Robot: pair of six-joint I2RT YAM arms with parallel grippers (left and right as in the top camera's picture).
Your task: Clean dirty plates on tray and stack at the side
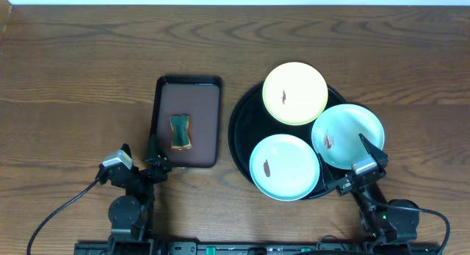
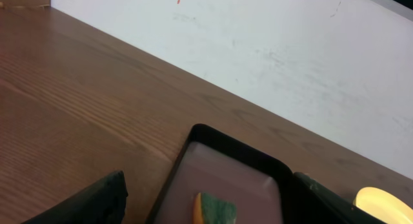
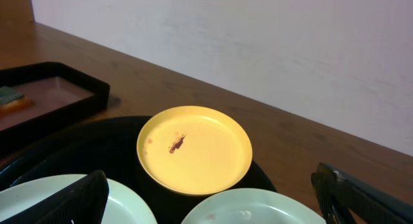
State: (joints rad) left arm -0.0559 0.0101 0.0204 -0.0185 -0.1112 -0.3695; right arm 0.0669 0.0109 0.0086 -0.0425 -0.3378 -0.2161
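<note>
Bare desk [image 1: 73, 64] fills the upper and left frame. Wide open and empty, the right tool [image 1: 345, 163] sits at the tray [image 1: 236, 137] lower-right rim beside the plates [image 1: 285, 167]; left tool [image 1: 145, 156] likewise, lower left.

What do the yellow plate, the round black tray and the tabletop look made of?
Yellow plate: probably plastic or melamine, smooth with soft sheen. Round black tray: likely glossy plastic or lacquer; its rim catches highlights. Tabletop: wood or wood-look laminate, visible grain.
</note>
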